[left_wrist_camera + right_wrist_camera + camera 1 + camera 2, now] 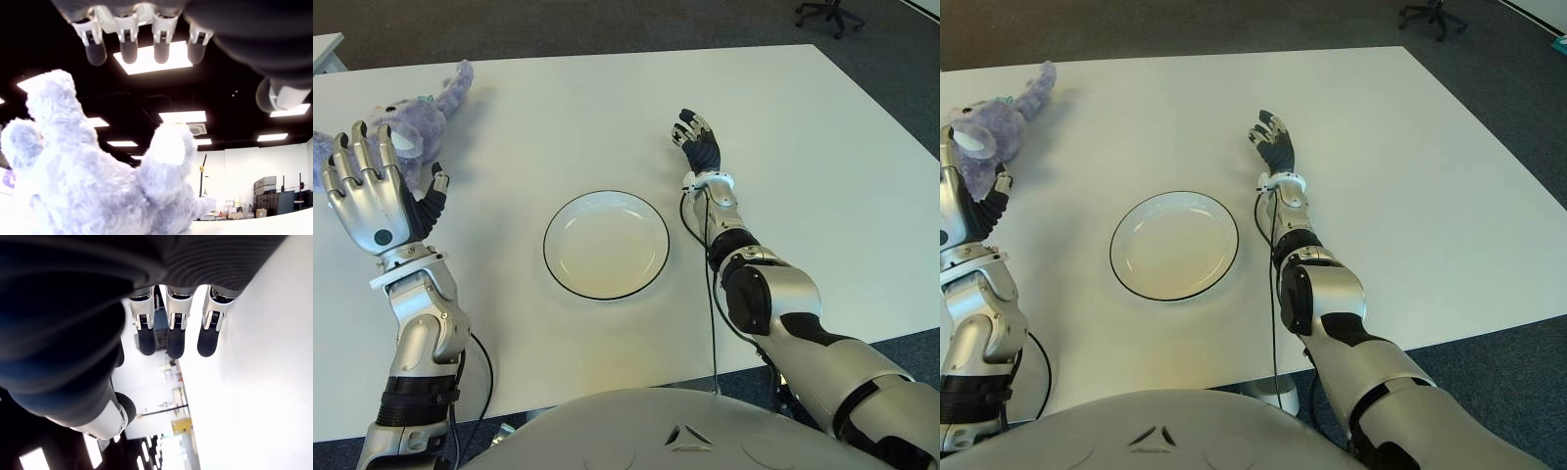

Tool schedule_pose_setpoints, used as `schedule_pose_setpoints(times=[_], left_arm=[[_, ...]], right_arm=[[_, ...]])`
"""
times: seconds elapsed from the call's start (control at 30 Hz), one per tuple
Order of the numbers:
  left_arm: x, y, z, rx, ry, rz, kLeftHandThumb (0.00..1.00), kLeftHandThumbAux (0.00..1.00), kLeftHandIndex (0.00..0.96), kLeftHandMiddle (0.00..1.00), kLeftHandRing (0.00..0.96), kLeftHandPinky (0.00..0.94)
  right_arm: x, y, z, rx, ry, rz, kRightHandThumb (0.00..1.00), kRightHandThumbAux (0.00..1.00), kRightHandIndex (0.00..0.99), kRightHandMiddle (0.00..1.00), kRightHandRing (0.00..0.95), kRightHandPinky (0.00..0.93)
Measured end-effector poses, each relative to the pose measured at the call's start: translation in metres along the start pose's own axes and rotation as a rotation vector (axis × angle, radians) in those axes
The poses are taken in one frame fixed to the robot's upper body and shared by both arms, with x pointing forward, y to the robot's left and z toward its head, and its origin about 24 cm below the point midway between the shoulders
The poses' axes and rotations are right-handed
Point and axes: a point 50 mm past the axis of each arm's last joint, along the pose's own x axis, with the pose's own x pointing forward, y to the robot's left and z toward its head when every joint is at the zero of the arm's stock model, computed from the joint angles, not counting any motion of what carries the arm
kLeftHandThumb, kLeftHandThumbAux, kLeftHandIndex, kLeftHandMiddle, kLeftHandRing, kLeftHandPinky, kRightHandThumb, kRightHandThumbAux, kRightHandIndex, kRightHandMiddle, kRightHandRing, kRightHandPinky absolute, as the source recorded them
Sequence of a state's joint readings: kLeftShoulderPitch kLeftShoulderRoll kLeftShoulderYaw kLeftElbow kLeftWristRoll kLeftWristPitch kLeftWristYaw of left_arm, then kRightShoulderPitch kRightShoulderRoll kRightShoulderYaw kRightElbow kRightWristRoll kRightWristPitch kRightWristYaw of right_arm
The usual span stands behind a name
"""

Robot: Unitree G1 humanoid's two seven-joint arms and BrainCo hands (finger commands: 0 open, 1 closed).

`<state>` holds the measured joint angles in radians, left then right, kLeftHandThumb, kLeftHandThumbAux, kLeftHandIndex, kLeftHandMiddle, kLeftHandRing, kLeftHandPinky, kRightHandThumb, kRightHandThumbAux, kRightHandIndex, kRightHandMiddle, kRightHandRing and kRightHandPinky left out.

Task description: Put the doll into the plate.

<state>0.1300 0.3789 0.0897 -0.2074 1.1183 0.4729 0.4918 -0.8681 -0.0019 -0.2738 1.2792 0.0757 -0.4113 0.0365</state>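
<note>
The doll [416, 122], at the upper left of the frame, is pale lavender plush with a whiter patch on its face and a small teal spot by its ear. The plate [606, 244] in the middle is cream-white, ringed by a thin black rim line. The table [822, 176] is plain white; the floor [607, 24] along the top edge is dark grey carpet. The left hand [374, 191] is silver on its back with black joints and black fingertips. The right hand [698, 143] is mostly black with silver segments, above a white wrist cuff.
</note>
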Motion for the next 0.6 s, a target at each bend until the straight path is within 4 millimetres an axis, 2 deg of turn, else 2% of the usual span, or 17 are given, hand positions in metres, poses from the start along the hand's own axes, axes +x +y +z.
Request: schedule_pose_setpoints(times=[0.07,0.6], left_arm=[[0.002,-0.002,-0.001,-0.004,0.004,0.003,0.436,0.277,0.023,0.029,0.043,0.086],[0.018,-0.015,0.002,-0.083,0.018,0.0,0.494,0.302,0.043,0.06,0.071,0.115]], right_arm=[[0.0,0.0,0.0,0.0,0.0,0.001,0.596,0.827,0.159,0.121,0.123,0.168],[0.001,-0.002,0.001,0.01,-0.005,-0.004,0.623,0.8,0.17,0.138,0.135,0.167]])
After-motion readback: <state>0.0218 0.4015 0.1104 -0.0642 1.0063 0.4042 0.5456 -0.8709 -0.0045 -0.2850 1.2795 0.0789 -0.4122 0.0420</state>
